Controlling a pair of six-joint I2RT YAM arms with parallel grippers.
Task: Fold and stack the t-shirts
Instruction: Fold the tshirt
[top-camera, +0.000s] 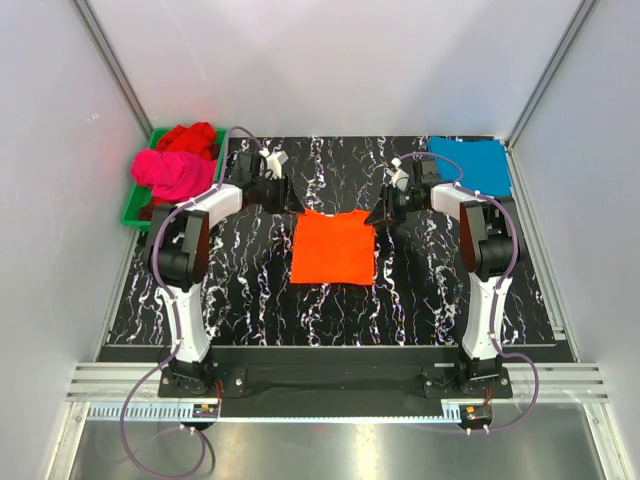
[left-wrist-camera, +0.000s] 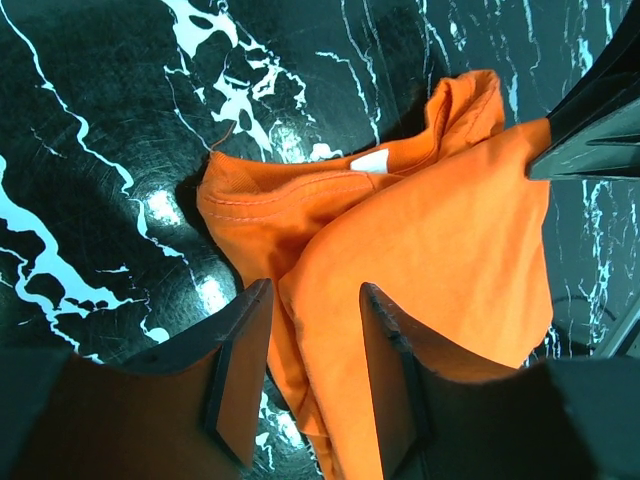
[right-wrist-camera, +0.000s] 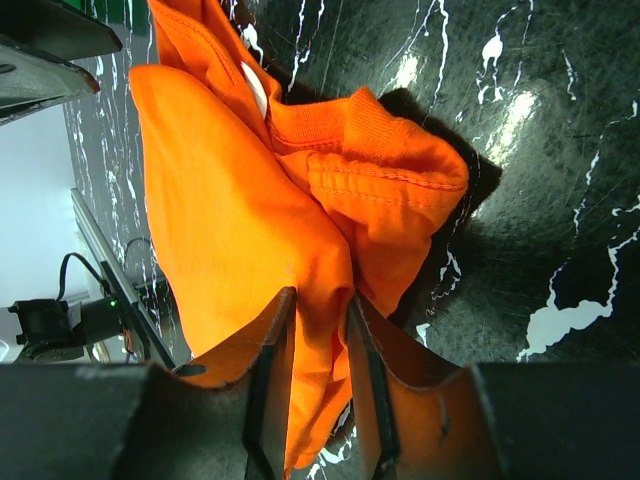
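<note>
The orange t-shirt (top-camera: 333, 247) lies folded in the middle of the table, with its collar end bunched at the far edge. My left gripper (top-camera: 290, 200) is at its far left corner. In the left wrist view the gripper (left-wrist-camera: 315, 300) stands open, with the orange cloth (left-wrist-camera: 430, 250) loose between the fingers. My right gripper (top-camera: 378, 212) is at the far right corner. In the right wrist view it (right-wrist-camera: 322, 310) is part open around a fold of the orange shirt (right-wrist-camera: 230, 210). The teal-blue t-shirt (top-camera: 470, 165) lies flat at the back right. The magenta-pink t-shirt (top-camera: 175, 172) and the red t-shirt (top-camera: 190, 138) are piled at the back left.
The magenta and red shirts sit in a green plastic tray (top-camera: 135, 205) at the table's back left corner. White walls and metal rails close in the black marbled table (top-camera: 240, 290) on three sides.
</note>
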